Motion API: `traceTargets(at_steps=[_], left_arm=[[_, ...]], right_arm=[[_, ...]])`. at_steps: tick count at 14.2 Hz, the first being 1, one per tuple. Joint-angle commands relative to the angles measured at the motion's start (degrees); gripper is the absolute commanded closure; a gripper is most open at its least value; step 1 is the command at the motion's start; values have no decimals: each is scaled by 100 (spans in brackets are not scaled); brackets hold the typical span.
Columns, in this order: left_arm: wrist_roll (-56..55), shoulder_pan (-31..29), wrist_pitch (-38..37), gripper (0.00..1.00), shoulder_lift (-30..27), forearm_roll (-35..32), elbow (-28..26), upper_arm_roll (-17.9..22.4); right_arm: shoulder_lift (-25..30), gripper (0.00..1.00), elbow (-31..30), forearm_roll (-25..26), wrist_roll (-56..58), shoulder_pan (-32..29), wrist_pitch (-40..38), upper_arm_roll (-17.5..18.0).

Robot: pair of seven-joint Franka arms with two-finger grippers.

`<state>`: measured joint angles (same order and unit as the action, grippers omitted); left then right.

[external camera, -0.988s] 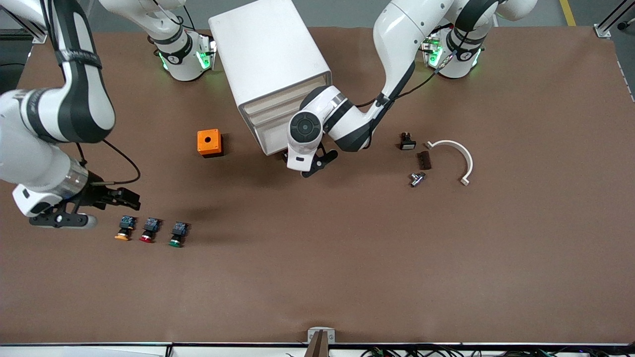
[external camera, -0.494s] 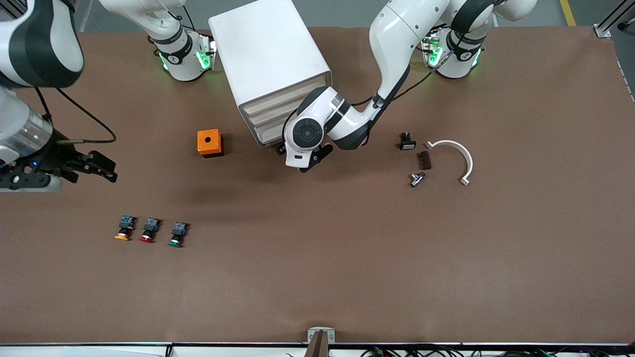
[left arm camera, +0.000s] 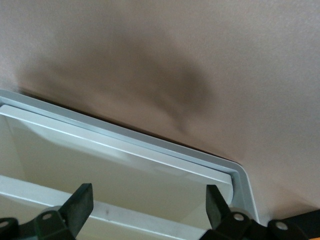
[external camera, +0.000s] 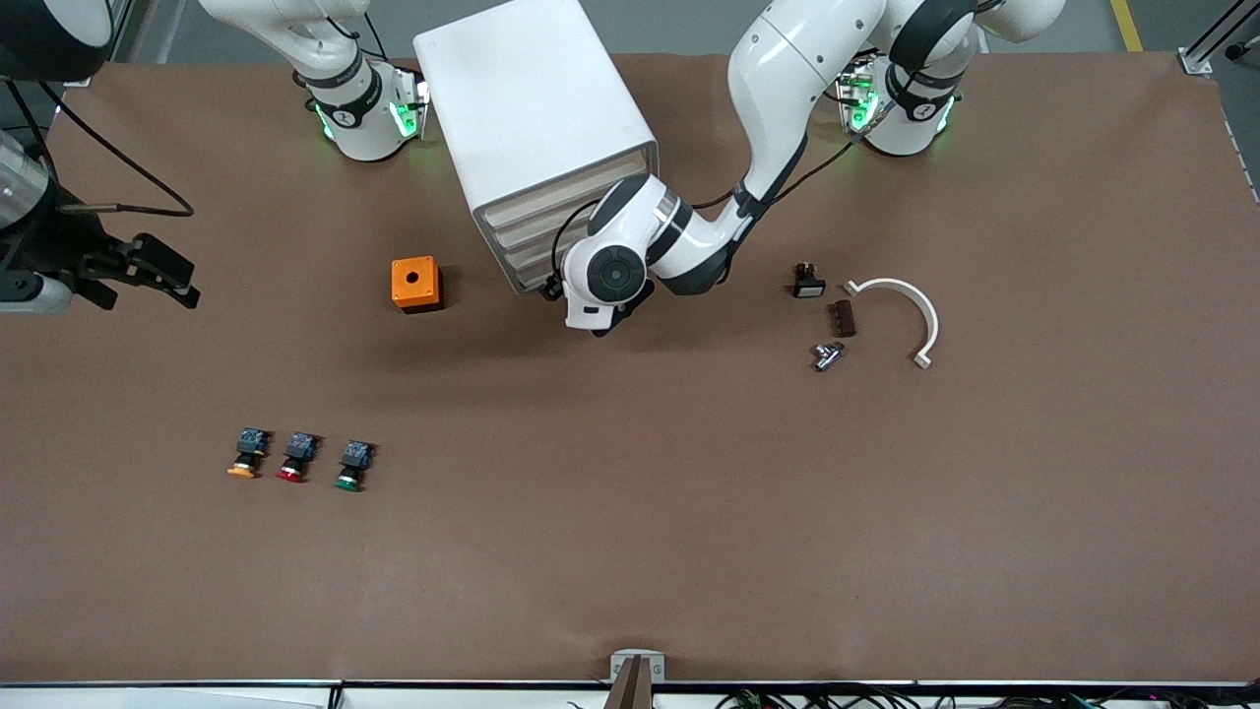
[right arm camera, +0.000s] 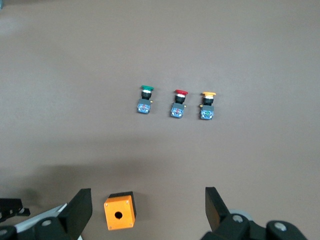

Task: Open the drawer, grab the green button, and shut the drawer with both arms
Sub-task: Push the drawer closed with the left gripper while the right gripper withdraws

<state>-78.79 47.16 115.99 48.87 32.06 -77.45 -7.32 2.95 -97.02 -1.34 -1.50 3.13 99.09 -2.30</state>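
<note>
The white cabinet stands near the arm bases, with its four cream drawer fronts all in. My left gripper is open at the lower drawer, mostly hidden under its wrist. In the left wrist view the open gripper has a cream slanted drawer front between its fingers, which hold nothing. The green-capped button lies on the table beside a red-capped one and an orange-capped one. It also shows in the right wrist view. My right gripper is open and empty, high over the table's right-arm end.
An orange box with a hole sits beside the cabinet and also shows in the right wrist view. Toward the left arm's end lie a small black part, a brown strip, a metal fitting and a white curved piece.
My right gripper has risen and drawn away from the three buttons toward the table's right-arm edge. My left gripper has moved in against the lower drawer fronts.
</note>
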Motion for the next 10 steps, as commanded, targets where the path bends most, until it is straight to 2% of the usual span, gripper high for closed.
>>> traceTargets(at_steps=[1,5,7,10], left_arm=[[83,39,-15,1,0,187,2,12],[92,-22,-50,0,-88,73,28,29],[100,-75,-41,0,-201,-451,63,73],[74,-574,-76,1,-614,-1436,81,65]], right_arm=[[56,0,323,73,-8,-137,-363,134],[48,0,560,82,-17,-155,-680,108],[22,0,709,90,-8,-155,-707,99],[4,0,842,99,1,-164,-733,90]])
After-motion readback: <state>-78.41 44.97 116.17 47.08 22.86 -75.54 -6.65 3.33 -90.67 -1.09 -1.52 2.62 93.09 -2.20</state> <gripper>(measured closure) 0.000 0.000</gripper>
